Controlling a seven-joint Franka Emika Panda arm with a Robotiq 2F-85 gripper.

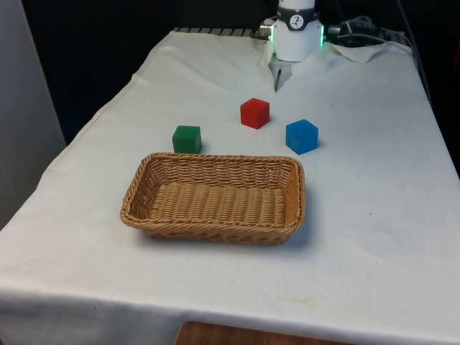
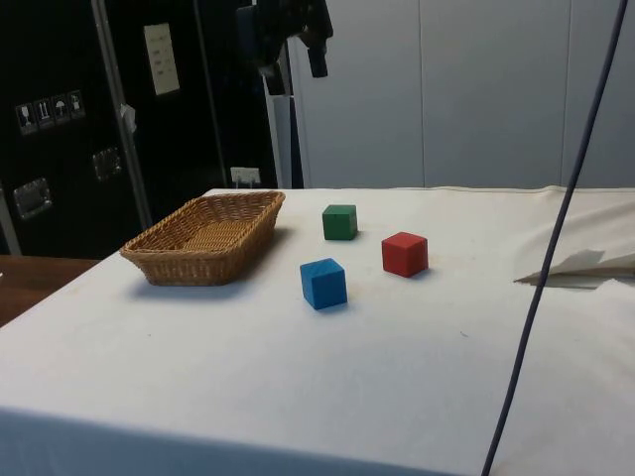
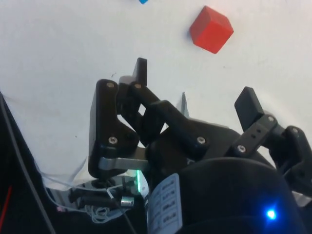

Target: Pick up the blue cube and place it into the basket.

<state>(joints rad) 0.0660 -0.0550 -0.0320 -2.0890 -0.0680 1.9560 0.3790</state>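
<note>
Blue cube (image 3: pixel 143 1) cut off at the wrist picture's edge, a sliver showing. Arm (image 1: pixel 297 29) cropped above its base in front view. Gripper (image 2: pixel 298 35) cropped in side view.

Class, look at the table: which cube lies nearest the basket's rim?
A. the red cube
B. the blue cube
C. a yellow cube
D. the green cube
D: in the front view the green cube sits just beyond the basket rim, while the red cube and the blue cube lie farther off.
</note>
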